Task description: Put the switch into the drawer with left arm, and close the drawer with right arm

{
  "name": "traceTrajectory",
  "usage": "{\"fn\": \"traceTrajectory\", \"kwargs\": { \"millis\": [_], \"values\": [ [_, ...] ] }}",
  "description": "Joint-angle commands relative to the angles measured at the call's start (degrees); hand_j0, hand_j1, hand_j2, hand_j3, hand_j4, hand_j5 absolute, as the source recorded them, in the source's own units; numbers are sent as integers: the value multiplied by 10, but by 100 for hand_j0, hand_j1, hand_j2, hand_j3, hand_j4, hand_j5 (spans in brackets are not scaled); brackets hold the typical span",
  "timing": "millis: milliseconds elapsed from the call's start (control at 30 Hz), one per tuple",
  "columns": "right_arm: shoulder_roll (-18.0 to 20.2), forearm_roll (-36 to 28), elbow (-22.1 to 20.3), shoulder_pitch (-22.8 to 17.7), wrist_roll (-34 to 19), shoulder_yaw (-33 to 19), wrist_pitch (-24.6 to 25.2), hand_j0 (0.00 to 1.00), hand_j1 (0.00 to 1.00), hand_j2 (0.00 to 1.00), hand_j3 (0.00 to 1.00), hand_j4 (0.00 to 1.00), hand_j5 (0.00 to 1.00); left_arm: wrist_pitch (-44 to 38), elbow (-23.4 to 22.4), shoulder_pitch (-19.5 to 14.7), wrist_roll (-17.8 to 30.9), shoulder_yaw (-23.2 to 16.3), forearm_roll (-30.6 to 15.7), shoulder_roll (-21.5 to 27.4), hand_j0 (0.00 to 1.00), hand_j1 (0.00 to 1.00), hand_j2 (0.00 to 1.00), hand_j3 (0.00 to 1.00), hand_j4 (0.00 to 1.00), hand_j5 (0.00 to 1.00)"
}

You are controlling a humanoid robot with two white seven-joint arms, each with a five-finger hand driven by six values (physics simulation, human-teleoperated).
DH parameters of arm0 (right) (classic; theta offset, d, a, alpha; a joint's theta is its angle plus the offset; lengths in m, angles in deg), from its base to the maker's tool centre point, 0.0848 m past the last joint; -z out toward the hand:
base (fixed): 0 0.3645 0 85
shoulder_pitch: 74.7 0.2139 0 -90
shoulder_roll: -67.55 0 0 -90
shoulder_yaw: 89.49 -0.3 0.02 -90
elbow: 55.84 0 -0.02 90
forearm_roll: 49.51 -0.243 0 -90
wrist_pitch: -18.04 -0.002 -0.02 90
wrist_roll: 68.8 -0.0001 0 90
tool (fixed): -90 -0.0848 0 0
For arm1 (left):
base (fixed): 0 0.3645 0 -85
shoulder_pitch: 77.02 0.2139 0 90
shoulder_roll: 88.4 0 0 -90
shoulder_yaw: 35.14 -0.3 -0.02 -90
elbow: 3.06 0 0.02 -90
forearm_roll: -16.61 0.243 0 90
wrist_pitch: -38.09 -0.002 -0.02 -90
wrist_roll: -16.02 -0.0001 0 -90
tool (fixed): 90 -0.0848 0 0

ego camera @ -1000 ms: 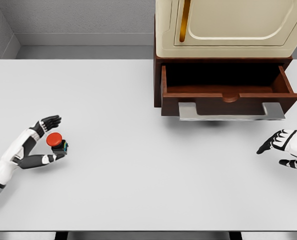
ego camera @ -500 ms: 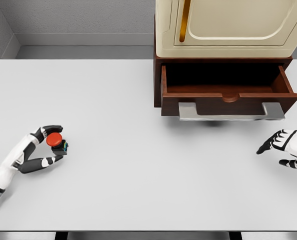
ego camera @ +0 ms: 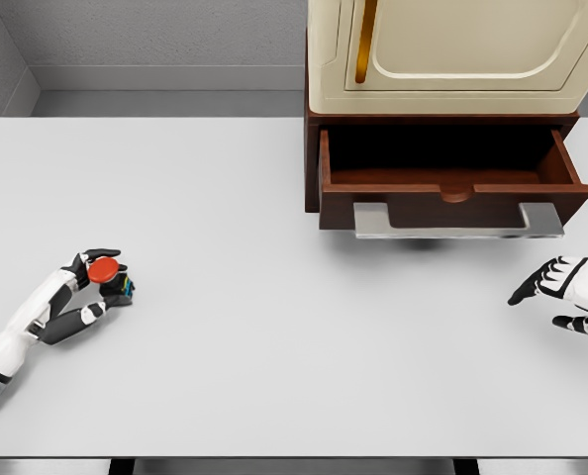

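The dark brown wooden drawer (ego camera: 450, 183) is seen open and empty. The right hand (ego camera: 568, 293) rests nearby, fingers spread. The red-capped switch (ego camera: 107, 274) is clamped in the left hand's (ego camera: 88, 287) fingers, far from the drawer; delivery and closing remain.

Left hand (ego camera: 88, 287) apparently grips the switch (ego camera: 107, 272); drawer (ego camera: 450, 188) open.

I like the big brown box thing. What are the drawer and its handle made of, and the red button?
The drawer looks like dark reddish-brown wood with a smooth finish, though a render leaves that open. Its handle looks like brushed grey metal: flat, pale and dull. The switch in the left hand seems to be plastic, with a matt red cap on a dark base.
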Motion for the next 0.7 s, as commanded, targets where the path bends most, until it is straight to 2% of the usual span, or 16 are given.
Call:
{"fn": "traceTrajectory", "kwargs": {
  "millis": [0, 667],
  "values": [
    [1, -3, 0, 0, 0, -1, 0, 70, 70, 70, 70, 70, 70, 0, 3, 0, 0, 0, -1, 1, 49, 49, 49, 49, 49, 49],
    [-1, -5, -1, 0, 1, -2, 0, 72, 72, 72, 72, 72, 72, -7, 79, -5, 1, 2, 1, 7, 43, 43, 43, 43, 43, 43]
  ]
}}
